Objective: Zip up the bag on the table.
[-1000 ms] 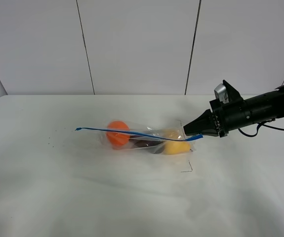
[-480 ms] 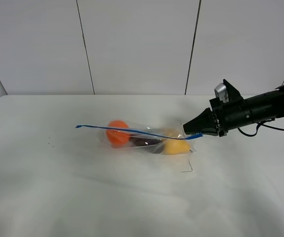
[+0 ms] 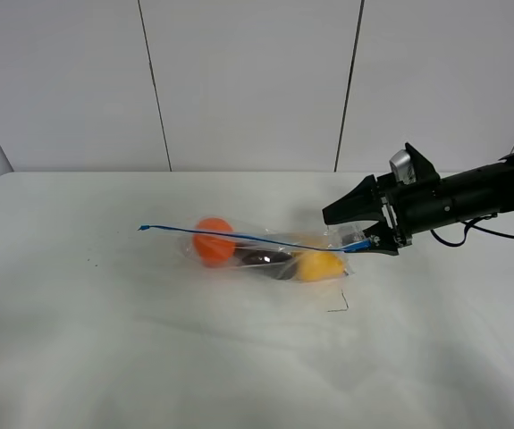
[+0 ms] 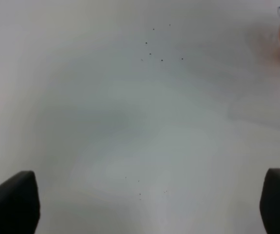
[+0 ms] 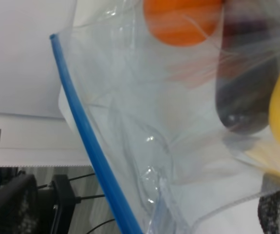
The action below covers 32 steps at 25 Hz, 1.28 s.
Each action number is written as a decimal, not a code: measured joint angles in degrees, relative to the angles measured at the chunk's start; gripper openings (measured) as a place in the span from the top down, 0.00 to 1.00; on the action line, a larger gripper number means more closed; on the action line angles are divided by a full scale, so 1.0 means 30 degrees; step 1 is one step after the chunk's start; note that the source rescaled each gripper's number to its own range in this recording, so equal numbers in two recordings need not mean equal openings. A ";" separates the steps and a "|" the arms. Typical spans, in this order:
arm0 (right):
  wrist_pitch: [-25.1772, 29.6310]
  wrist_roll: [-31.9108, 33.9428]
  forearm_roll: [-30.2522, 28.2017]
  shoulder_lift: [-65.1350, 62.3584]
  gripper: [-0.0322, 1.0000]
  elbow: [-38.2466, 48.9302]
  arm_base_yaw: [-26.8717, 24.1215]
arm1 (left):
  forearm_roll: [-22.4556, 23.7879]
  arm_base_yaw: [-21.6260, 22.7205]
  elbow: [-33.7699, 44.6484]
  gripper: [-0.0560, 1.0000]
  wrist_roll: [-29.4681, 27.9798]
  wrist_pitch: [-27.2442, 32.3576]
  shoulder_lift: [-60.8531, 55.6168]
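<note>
White flat table (image 3: 149,340): I see my right gripper (image 3: 349,230) spread open around the blue-zippered clear plastic bag (image 3: 265,252) end; left gripper (image 4: 144,204) open.

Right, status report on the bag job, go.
Right gripper open at the bag's blue zipper strip end. Left gripper open over bare table, away from the bag. Nothing in the way.

Matte black cylindrical right arm (image 3: 480,192), tapering to a black open two-finger gripper; silver bracket on top, thin black cable trailing below.
</note>
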 joint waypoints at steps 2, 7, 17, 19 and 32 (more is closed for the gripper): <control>-0.0478 0.0164 -0.0141 -0.0242 0.00 0.0000 0.0000 | 0.0000 0.0000 0.0000 0.06 0.0000 0.0000 0.0000; -0.2201 0.1364 -0.1694 -0.1325 0.00 0.0000 0.0000 | 0.0000 0.0000 0.0000 0.06 0.0000 0.0000 0.0000; -0.5231 0.6153 -0.8579 -0.4561 0.00 0.0000 0.0000 | 0.0000 0.0000 0.0000 0.06 0.0000 0.0000 0.0000; -0.5965 0.7682 -1.0479 -0.5310 0.00 0.0000 0.0000 | 0.0000 0.0000 0.0000 0.06 0.0000 0.0000 0.0000; -0.7102 1.6260 -2.1640 -0.9482 0.00 0.0000 0.0000 | 0.0000 0.0000 0.0000 0.06 0.0000 0.0000 0.0000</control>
